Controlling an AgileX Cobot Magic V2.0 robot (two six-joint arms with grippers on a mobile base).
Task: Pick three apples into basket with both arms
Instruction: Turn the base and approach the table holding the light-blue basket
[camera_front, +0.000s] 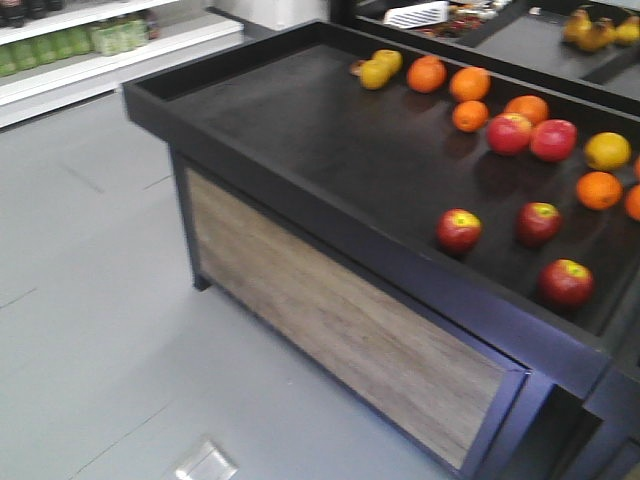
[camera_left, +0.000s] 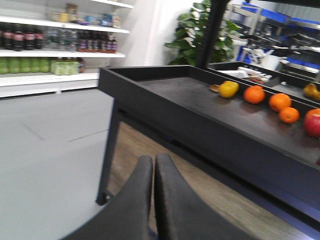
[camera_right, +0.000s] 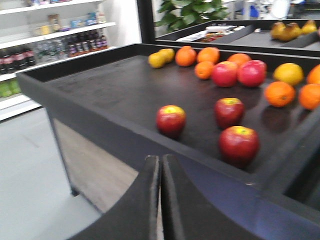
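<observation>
Right claw (camera_right: 160, 161) sat nearest the lens, fingers pressed together, holding nothing. Left claw (camera_left: 154, 159) was the same, and both were short of the worktop (camera_front: 300, 130). Three apples (camera_right: 171, 120) lay loose near its front edge, apart from each other, with oranges (camera_front: 470, 85) further back. Basket not identifiable in any view. My read: approach step. Open both claws before crossing the raised edge, drop in from above, one front apple per arm, and grip across the widest part so it can't roll.
</observation>
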